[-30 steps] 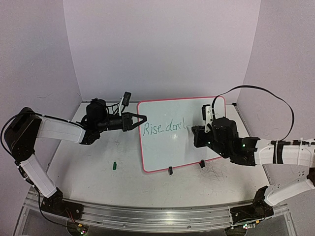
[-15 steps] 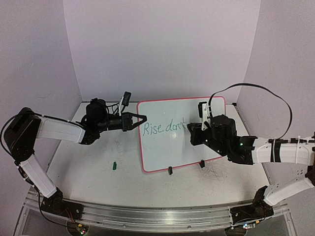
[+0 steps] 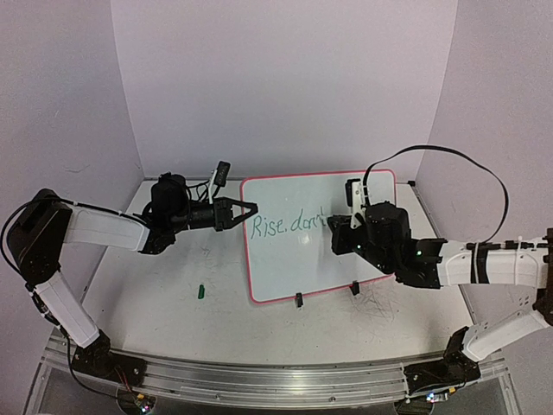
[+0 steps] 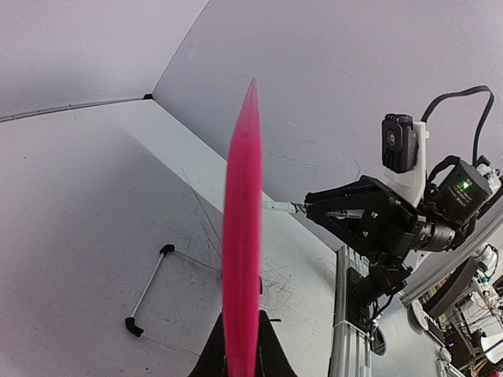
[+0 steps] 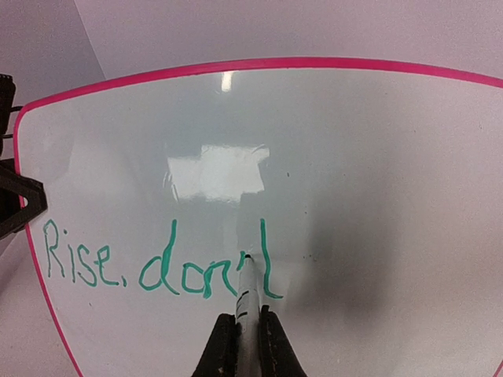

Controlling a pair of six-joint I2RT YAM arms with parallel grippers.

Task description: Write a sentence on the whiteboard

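Right gripper [image 5: 240, 326]: jaws closed on marker [image 5: 247, 290], tip just ahead touching whiteboard [image 5: 354, 157]. Left gripper [image 4: 241, 349]: jaws pinched shut on its edge. Press hard and you could twist it loose.

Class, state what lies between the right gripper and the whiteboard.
A marker, held in the right gripper, its tip on the whiteboard among the green letters; the right wrist view shows it.

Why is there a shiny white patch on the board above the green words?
Right wrist view: that patch is light bouncing off the glossy whiteboard; the marker is sharp. Left wrist view: the board's pink edge sits so close it looks smeared. Top view: even light, tiny writing.
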